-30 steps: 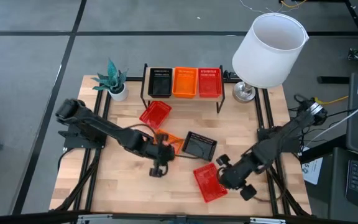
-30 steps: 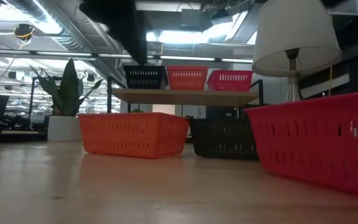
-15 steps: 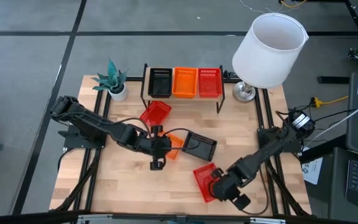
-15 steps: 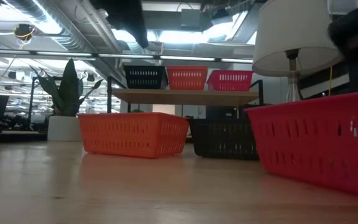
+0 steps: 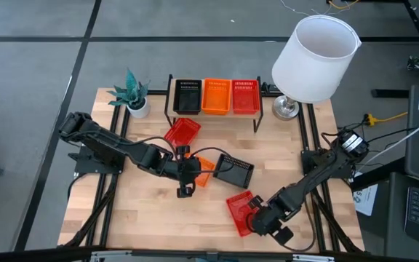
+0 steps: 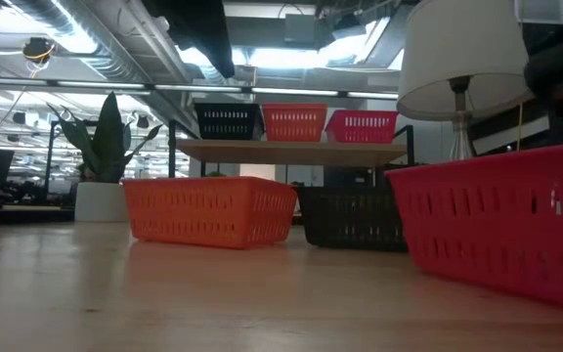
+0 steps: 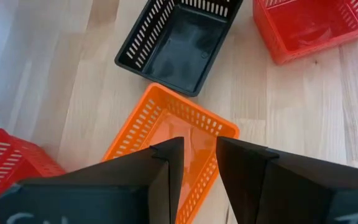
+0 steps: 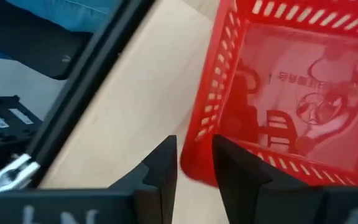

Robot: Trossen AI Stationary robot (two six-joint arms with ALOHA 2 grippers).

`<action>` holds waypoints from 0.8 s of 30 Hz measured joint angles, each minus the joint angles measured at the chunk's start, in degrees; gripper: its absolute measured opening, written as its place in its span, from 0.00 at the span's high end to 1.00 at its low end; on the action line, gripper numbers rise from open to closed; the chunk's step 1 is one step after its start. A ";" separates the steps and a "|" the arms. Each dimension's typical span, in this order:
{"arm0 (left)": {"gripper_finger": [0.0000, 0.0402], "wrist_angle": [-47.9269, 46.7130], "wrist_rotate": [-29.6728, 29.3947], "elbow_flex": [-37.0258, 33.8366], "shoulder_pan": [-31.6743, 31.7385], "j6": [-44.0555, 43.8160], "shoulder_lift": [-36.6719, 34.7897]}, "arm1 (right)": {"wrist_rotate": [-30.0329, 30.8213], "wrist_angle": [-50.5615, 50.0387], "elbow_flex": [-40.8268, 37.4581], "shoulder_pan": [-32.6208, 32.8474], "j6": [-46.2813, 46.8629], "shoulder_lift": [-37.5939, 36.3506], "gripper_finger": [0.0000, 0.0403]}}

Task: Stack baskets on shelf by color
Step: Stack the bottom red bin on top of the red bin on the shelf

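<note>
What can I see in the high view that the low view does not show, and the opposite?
Only the high view shows the right gripper at the near red basket and a second loose red basket. Only the low view shows the room's ceiling lights. Both show the shelf carrying three baskets, the lamp and the plant.

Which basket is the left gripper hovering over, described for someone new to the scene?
Start at the shelf at the table's back edge, then move toward the table's middle. There the left gripper hangs over the orange basket, between a red basket and a black basket; it is the only orange one off the shelf.
</note>
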 joint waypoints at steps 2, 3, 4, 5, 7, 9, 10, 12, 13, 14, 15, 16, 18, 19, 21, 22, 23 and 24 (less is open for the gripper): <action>0.78 -0.01 0.00 0.00 0.00 0.00 0.00 | 0.67 1.07 -1.18 -0.26 0.01 0.10 0.75; 0.78 -0.01 0.01 0.00 0.00 0.00 0.00 | 1.10 1.25 -1.74 -0.40 0.00 0.12 0.75; 0.78 -0.01 0.00 0.00 0.00 0.00 0.00 | 1.36 1.40 -2.25 -0.55 -0.08 0.13 0.75; 0.78 -0.01 0.02 0.00 -0.02 0.00 0.02 | 2.06 1.72 -2.63 -0.75 -0.21 0.16 0.75; 0.78 -0.01 0.02 0.00 -0.04 0.00 0.02 | 4.59 1.61 -2.80 -1.06 -0.48 0.18 0.75; 0.78 -0.01 0.01 0.00 -0.02 0.00 0.02 | 5.47 0.61 -2.57 -1.23 -1.55 0.18 0.78; 0.78 -0.01 0.00 0.00 0.00 0.00 0.02 | 5.47 0.45 -2.41 -1.23 -2.16 0.18 0.80; 0.78 -0.01 0.01 0.00 -0.04 0.00 0.02 | 5.41 -0.25 -1.68 -1.19 -3.78 0.18 0.88; 0.78 -0.01 0.01 0.00 -0.09 0.00 0.02 | 5.46 -0.86 -1.10 -1.16 -4.92 0.18 0.93; 0.78 -0.01 0.00 0.00 -0.09 0.01 0.02 | 5.12 -1.48 -0.45 -1.14 -6.49 0.16 0.96; 0.78 -0.01 0.00 0.00 -0.09 0.00 0.02 | 5.03 -2.28 0.29 -1.12 -7.20 0.16 0.97; 0.78 -0.01 0.02 0.00 -0.09 0.00 0.02 | 4.49 -3.43 0.97 -1.12 -7.55 0.08 0.97; 0.78 -0.01 0.00 0.00 -0.12 0.00 0.02 | 4.49 -5.92 2.88 -0.94 -8.28 0.09 0.98; 0.78 -0.01 0.00 0.00 -0.26 0.02 0.02 | 4.90 -7.28 4.12 -0.88 -9.12 0.10 0.98; 0.78 -0.01 0.00 0.00 -0.38 0.39 0.03 | 6.38 -10.53 7.06 -0.60 -9.31 0.10 0.99; 0.78 -0.01 0.00 0.00 -0.39 0.42 0.04 | 6.77 -12.76 8.71 -0.44 -9.27 0.12 0.99; 0.78 -0.01 0.02 0.00 -0.40 0.42 0.04 | 7.35 -14.72 10.35 -0.36 -9.43 0.14 0.99; 0.78 -0.01 0.02 0.00 -0.47 0.40 0.04 | 8.10 -16.81 12.30 -0.26 -9.93 0.14 0.99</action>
